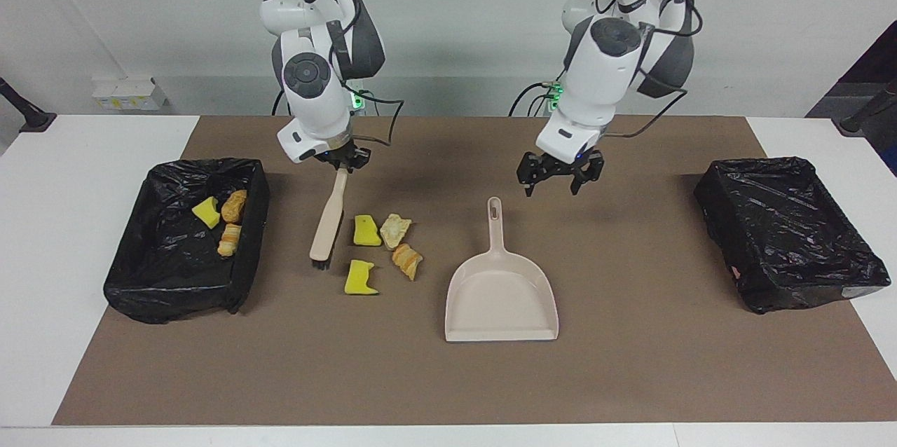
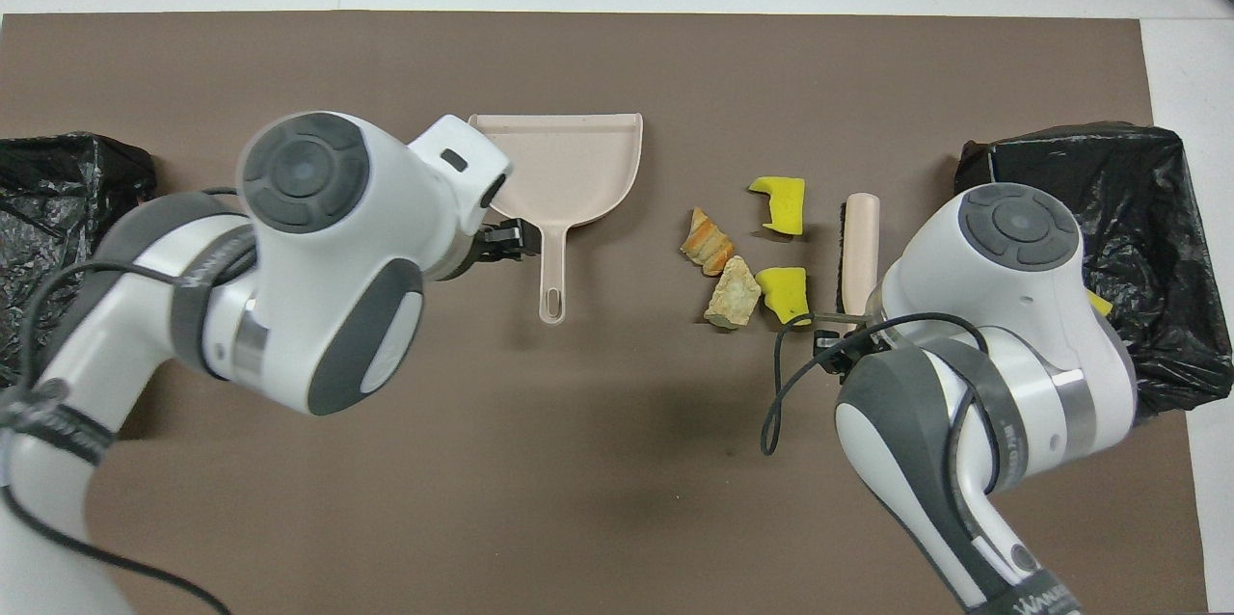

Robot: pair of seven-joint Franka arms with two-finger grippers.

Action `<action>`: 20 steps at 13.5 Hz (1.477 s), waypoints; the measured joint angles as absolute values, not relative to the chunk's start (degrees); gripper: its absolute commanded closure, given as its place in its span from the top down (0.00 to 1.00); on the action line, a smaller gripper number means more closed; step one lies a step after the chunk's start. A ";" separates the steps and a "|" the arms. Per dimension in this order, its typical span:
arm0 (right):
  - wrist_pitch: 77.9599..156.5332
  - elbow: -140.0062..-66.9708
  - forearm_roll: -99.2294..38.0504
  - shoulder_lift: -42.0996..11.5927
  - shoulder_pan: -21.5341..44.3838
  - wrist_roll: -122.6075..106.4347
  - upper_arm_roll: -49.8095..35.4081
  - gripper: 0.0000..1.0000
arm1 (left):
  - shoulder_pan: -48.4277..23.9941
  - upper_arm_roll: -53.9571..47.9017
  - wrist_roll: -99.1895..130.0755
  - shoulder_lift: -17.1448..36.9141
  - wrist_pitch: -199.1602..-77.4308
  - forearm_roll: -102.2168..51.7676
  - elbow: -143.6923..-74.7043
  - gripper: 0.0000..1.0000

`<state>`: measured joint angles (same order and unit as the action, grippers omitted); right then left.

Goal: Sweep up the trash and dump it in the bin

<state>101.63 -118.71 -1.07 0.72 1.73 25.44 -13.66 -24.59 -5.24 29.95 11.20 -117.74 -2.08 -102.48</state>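
Observation:
Four scraps of trash lie on the brown mat: a yellow sponge chunk [image 1: 366, 230] [image 2: 785, 292], a tan lump [image 1: 395, 230] [image 2: 732, 293], a second yellow sponge chunk [image 1: 359, 278] [image 2: 779, 204] and a golden bread lump [image 1: 407, 260] [image 2: 708, 241]. Three more, a yellow sponge [image 1: 206, 211] and two bread lumps [image 1: 234, 205], lie in the black-lined bin [image 1: 168, 258] [image 2: 1157, 200] at the right arm's end. My right gripper [image 1: 341, 158] is shut on the handle of the beige brush [image 1: 328, 223] [image 2: 858, 249], whose bristles touch the mat beside the scraps. My left gripper [image 1: 560, 179] [image 2: 506, 239] hangs open over the mat by the handle end of the beige dustpan [image 1: 501, 293] [image 2: 564, 172].
A second black-lined bin [image 1: 792, 237] [image 2: 58, 200] stands at the left arm's end with nothing showing in it. The dustpan lies flat, its mouth turned away from the robots, between the scraps and that bin.

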 measured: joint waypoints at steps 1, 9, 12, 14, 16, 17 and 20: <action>101.36 -119.16 -1.07 1.16 1.65 24.15 -13.66 0.00 | -26.31 -5.25 30.58 13.40 -119.96 -2.08 -103.04 1.00; 110.23 -123.70 -1.01 1.68 -1.76 10.27 -13.56 0.00 | -29.77 -5.13 30.98 16.87 -127.83 -0.65 -107.50 1.00; 111.55 -121.49 -0.98 -1.01 -2.63 8.08 -13.49 0.00 | -29.77 -5.08 30.93 16.87 -128.00 0.53 -107.22 0.37; 111.62 -120.90 -0.98 -1.86 -2.61 8.08 -13.55 0.00 | -29.78 -5.09 30.86 16.87 -128.07 0.60 -107.21 0.22; 111.62 -120.86 -1.01 -1.99 -2.56 8.08 -13.63 0.00 | -29.78 -5.10 30.73 16.88 -128.14 0.65 -107.20 0.00; 111.62 -120.90 -1.04 -2.10 -2.41 8.08 -13.68 0.00 | -29.78 -5.09 30.67 16.92 -128.18 1.13 -107.15 0.00; 111.61 -120.94 -1.37 -2.34 -1.47 9.21 -13.83 0.00 | -29.75 -4.73 27.29 16.81 -126.34 6.37 -105.61 0.00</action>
<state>111.61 -120.94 -1.37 -2.34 -1.47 9.21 -13.83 -29.75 -4.73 27.29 16.81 -126.34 6.37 -105.61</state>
